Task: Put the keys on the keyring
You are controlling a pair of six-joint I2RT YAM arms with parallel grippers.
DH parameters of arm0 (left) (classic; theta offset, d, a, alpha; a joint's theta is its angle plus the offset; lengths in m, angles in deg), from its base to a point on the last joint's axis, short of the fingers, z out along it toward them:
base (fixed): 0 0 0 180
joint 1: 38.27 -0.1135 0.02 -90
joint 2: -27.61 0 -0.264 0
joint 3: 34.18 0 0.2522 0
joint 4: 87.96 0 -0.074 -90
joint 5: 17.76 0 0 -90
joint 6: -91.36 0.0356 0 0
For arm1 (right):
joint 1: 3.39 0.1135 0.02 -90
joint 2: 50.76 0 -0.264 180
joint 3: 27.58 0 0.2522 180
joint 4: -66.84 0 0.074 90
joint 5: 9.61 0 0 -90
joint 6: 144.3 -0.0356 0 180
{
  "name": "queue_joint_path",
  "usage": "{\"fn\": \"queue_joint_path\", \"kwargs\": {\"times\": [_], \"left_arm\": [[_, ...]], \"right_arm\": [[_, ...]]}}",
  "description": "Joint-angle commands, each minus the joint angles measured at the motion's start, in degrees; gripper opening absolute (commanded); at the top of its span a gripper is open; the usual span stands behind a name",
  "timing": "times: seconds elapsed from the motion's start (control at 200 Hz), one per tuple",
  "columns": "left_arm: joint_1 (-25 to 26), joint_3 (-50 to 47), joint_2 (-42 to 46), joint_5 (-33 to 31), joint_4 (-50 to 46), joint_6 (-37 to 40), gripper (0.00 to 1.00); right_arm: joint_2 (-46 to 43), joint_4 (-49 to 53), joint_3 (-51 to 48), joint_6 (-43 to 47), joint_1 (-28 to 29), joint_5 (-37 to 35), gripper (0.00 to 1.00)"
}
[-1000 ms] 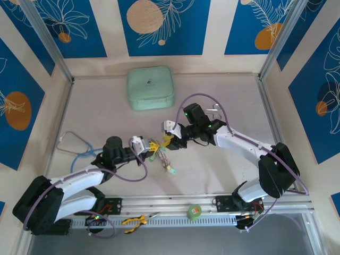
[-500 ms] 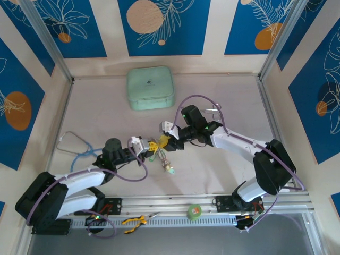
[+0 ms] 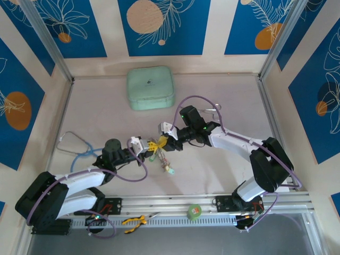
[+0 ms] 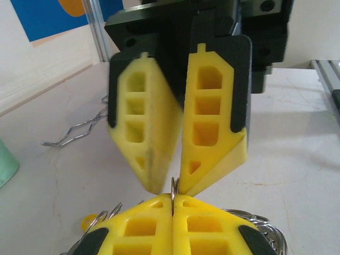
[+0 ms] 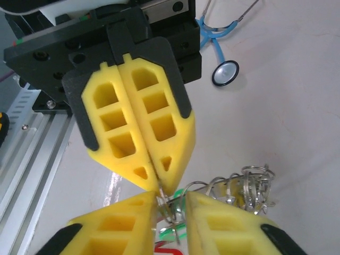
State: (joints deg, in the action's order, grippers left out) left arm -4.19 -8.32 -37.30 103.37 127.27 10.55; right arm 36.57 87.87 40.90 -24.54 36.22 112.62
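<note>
left claw (image 3: 151,145): closed tight, yellow fingertips pinching the thin edge of the keyring (image 4: 173,186), held above the middle of the table (image 3: 106,111).

right claw (image 3: 166,139): faces the left claw tip to tip, almost touching it. the jaws are narrow with a small gap. in the right wrist view, wire loops of the ring bunch sit in that gap. whether they are clamped cannot be told.

keys (image 3: 162,158): hang in a bunch below the two claws, with a green tag (image 3: 171,171) at the lowest end. contact with the table is not clear.

containers:
- mint-green case (image 3: 151,88), far side of the table, well apart from both claws. the lid is shut and the contents cannot be seen.
- rail strip (image 3: 234,219) at the near edge, between the arm bases. a green tape roll (image 3: 195,212) and yellow-handled pliers (image 3: 135,220) lie on it, apart from each other.

other items:
- stethoscope (image 3: 74,146), flat on the table at the left, beside the left arm.
- forceps (image 4: 79,130), flat on the table beyond the right claw.
</note>
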Motion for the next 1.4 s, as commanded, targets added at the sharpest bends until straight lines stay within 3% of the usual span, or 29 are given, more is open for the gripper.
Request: {"fn": "queue_joint_path", "kwargs": {"times": [0.0, 0.03, 0.13, 0.24, 0.395, 0.52, 0.705, 0.9, 1.0, 1.03, 1.12, 1.165, 1.25, 1.395], "left_arm": [[0.41, -0.1, 0.3, 1.65, 4.14, -0.96, 0.0], [0.43, -0.01, 0.38, 1.66, 3.89, -0.97, 0.0], [0.45, 0.55, 1.11, 1.03, 1.11, -0.3, 0.0], [0.39, 1.68, 2.55, 0.3, -4.58, 1.19, 0.19], [0.37, 2.64, 4.16, -0.97, -10.37, 3.18, 0.23], [0.52, 3.46, 4.28, -1.23, -12.77, 4.25, 0.22], [0.61, 4.04, 4.02, -1.09, -13.04, 4.35, 0.13], [0.63, 4.6, 4.01, -1.17, -12.87, 4.0, 0.16], [0.63, 4.6, 3.91, -0.64, -12.61, 4.13, 0.0], [0.63, 4.47, 3.92, -0.53, -12.45, 4.0, 0.0], [0.63, 3.42, 3.84, -0.59, -9.72, 3.19, 0.0], [0.63, 2.75, 3.7, -0.63, -7.8, 2.28, 0.0], [0.6, 1.5, 2.5, -0.2, -2.79, 0.39, 0.0], [0.59, 0.47, 0.41, 0.7, 2.8, -1.43, 0.0]], "right_arm": [[0.96, -1.64, -0.54, 0.76, 0.63, 0.92, 0.05], [0.9, -1.64, -0.45, 0.9, 0.67, 0.54, 0.0], [0.17, 0.58, 0.66, 2.49, 1.03, -1.12, 0.0], [-0.23, 5.19, 2.66, 5.27, 1.59, -3.81, 0.0], [-0.06, 12.14, 5.97, 8.97, 2.51, -7.48, 0.0], [0.41, 16.68, 8.62, 10.98, 3.33, -9.54, 0.0], [1.31, 22.01, 12.23, 13.68, 5.34, -11.82, 0.0], [1.97, 24.8, 14.27, 14.81, 7.38, -13.05, 0.0], [1.36, 23.5, 14.07, 13.84, 7.3, -12.07, 0.0], [0.78, 21.95, 13.12, 12.78, 6.82, -11.21, 0.0], [-2.08, 14.84, 8.8, 8.04, 4.07, -6.66, 0.25], [-3.26, 10.77, 6.2, 4.98, 2.28, -3.5, 0.31], [-4.33, 4.81, 2.16, 0.77, -0.22, 0.95, 0.34], [-4.25, -0.29, -1.07, -1.78, -0.77, 2.02, 0.35]]}}
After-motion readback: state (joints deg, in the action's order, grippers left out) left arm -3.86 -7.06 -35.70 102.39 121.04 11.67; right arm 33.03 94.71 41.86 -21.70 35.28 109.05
